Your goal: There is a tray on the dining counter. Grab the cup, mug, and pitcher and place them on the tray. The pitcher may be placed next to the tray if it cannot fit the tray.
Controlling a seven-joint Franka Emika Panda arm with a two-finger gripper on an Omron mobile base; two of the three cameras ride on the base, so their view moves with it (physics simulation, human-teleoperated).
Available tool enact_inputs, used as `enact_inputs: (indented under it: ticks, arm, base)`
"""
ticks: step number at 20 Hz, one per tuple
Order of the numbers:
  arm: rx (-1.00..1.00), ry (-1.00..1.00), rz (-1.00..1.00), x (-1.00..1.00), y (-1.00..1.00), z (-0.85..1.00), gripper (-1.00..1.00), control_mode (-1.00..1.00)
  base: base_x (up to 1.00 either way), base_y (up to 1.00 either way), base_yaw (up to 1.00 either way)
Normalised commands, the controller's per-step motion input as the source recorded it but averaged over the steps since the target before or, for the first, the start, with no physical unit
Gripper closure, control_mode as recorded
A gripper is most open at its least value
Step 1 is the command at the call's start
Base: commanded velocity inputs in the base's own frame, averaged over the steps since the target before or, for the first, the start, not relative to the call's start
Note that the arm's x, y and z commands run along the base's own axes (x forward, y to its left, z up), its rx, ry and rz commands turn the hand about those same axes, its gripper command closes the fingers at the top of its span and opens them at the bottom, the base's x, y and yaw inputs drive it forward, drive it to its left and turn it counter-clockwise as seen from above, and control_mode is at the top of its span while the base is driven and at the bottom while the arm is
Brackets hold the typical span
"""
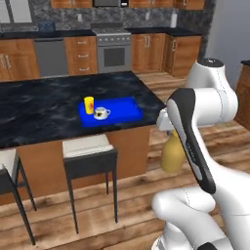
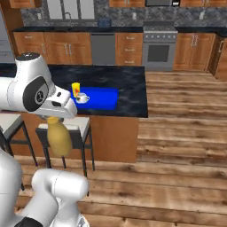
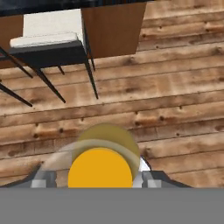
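1. Landmark is the blue tray (image 1: pixel 128 111) on the dining worktop (image 1: pixel 44 105). At the tray's left end stands the yellow cup (image 1: pixel 89 104), and the white mug (image 1: pixel 101 113) sits just beside the cup toward the tray's middle, handle pointing to the open part. Cup and mug look already placed.
2. The right half of the tray is bare blue.
3. Right of the tray, off the worktop's end and below its top, the mustard pitcher (image 1: pixel 172 155) hangs over the wooden floor (image 1: pixel 127 200). In the right base view the same pitcher (image 2: pixel 59 138) hangs under the hand, in front of a stool (image 2: pixel 75 128).
4. The tool (image 3: pixel 99 179) is clamped on the pitcher's neck, jaws set wide around it. The hand view looks straight down over the pitcher's top (image 3: pixel 100 168), a finger (image 3: pixel 43 178) showing on either side.
5. Step in hand, as I judge it: carry the pitcher to the tray.
6. To do it well: raise it until its base clears the worktop edge before moving toward the tray.
7. Keep it upright and aim for the bare right half, well apart from the mug.
8. If the rim blocks a flat footing, set it on the worktop just beside the tray's right edge.
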Motion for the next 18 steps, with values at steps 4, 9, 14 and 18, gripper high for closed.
enact_inputs:
  ticks: [4,9,14,18]
  arm:
    - [0.00,0.00,0.00,0.00,0.00,0.00,1.00,1.00]
    - [0.00,0.00,0.00,0.00,0.00,0.00,1.00,1.00]
    - [0.00,0.00,0.00,0.00,0.00,0.00,1.00,1.00]
    - [0.00,0.00,0.00,0.00,0.00,0.00,1.00,1.00]
  base:
    - [0.55,-1.00,0.38]
    - [0.56,-0.94,0.32]
    - [0.59,-0.66,0.28]
    - [0.59,-0.15,0.19]
